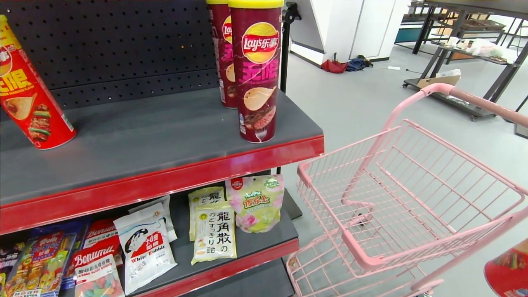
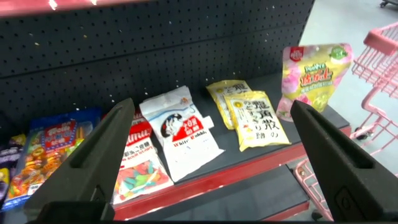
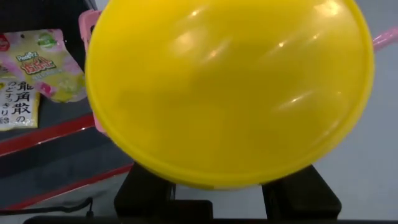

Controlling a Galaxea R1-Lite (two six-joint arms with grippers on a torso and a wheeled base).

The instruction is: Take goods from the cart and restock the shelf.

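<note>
Beside the pink wire shopping cart (image 1: 396, 173), the robot's right claw (image 3: 217, 200) appears clamped on a red cylindrical crisp can with a yellow plastic lid (image 3: 230, 87). It holds the can low off the cart's near corner, well apart from the grey upper shelf with a red front edge (image 1: 165, 136). The can is judged light, stiff-walled and smooth, so it could slip in a loose grip or dent under a hard squeeze. A hold around the mid-body, below the lid, would suit it best, and its tall, narrow form could tip when set down. The lid faces the right wrist camera, suggesting the can lies roughly along the claw's axis. The left claw (image 2: 211, 109) hangs open, fingers spread wide, facing the flat sweet packets (image 2: 180, 134) on the lower shelf. On the upper shelf, two maroon crisp cans (image 1: 255, 70) stand upright at the right end, well apart from another red crisp can (image 1: 29, 99) at the left.
</note>
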